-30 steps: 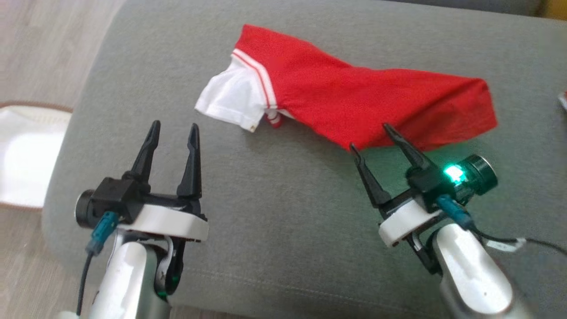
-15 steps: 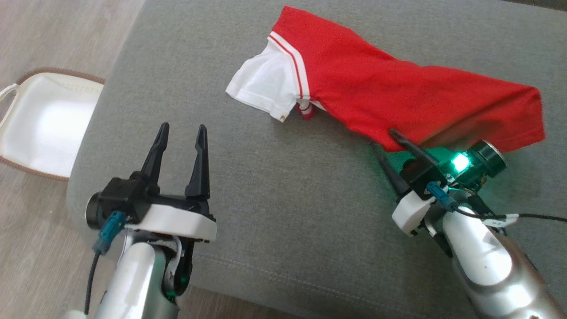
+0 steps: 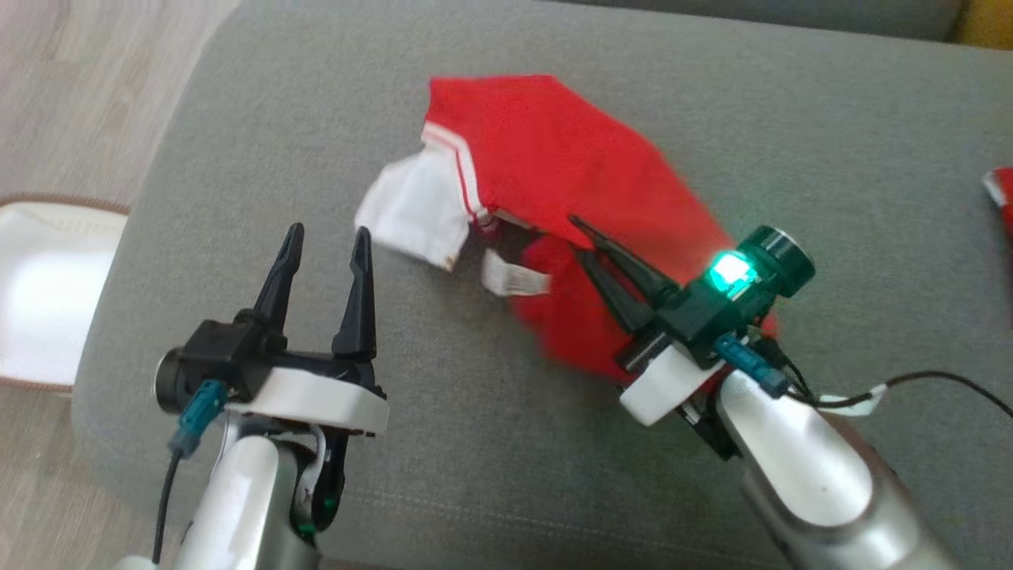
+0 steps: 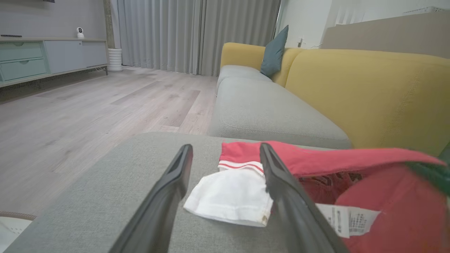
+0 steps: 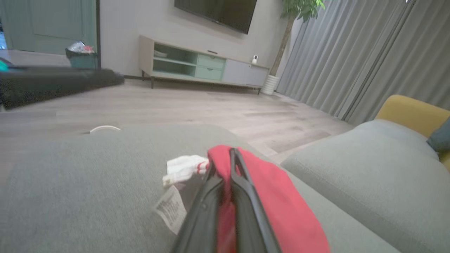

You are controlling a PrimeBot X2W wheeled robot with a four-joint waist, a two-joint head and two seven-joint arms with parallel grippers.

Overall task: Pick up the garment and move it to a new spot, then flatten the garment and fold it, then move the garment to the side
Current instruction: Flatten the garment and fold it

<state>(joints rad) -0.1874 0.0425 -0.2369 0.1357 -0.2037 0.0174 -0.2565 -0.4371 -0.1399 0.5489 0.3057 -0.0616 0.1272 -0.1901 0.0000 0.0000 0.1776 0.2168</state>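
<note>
On the right wrist view I saw the right claw [image 5: 232,154] pinched tight on the red garment [image 5: 281,203], with cloth caught between its nearly meeting fingers. The garment trailed to the right over the grey cushion [image 5: 70,196]. Its white sleeve [image 5: 182,167] and a label [image 5: 171,209] sat just left of the fingers. Beyond lay wood floor [image 5: 197,105], a cabinet [image 5: 197,65] and curtains [image 5: 351,52].

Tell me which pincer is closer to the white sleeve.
Left. The left pincer hangs open just short of the white sleeve; the right pincer is shut on red cloth of the garment, farther off.
</note>
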